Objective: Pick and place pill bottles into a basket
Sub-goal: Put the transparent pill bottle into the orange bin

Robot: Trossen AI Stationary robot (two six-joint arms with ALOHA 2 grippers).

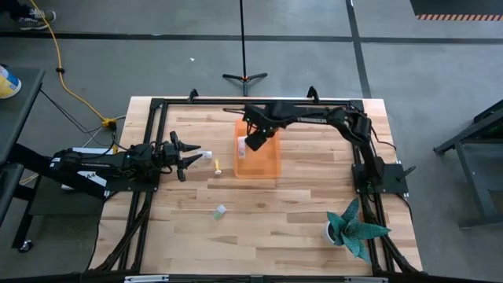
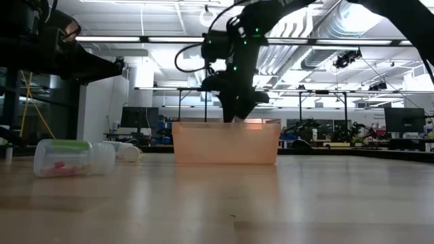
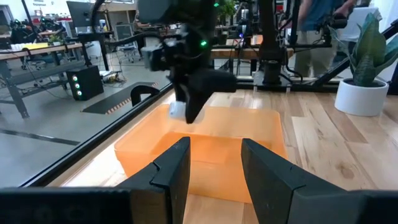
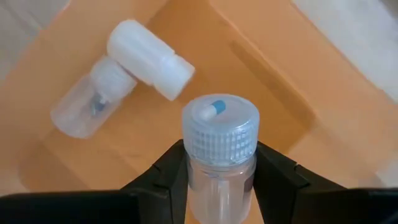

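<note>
The right end effector (image 4: 219,180) grips a clear bottle (image 4: 221,155) above the orange basket (image 1: 263,161); two bottles (image 4: 118,81) lie below it. The left end effector (image 3: 214,168), parted and empty, waits beside the basket.

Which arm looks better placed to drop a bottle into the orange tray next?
The right: its gripper already holds a clear bottle directly over the basket. The left gripper is empty, beside it.

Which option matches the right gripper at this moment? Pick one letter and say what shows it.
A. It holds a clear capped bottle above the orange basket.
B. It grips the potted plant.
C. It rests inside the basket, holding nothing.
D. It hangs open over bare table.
A: in the right wrist view the right gripper clamps a clear pill bottle over the orange basket, where two bottles already lie.
</note>
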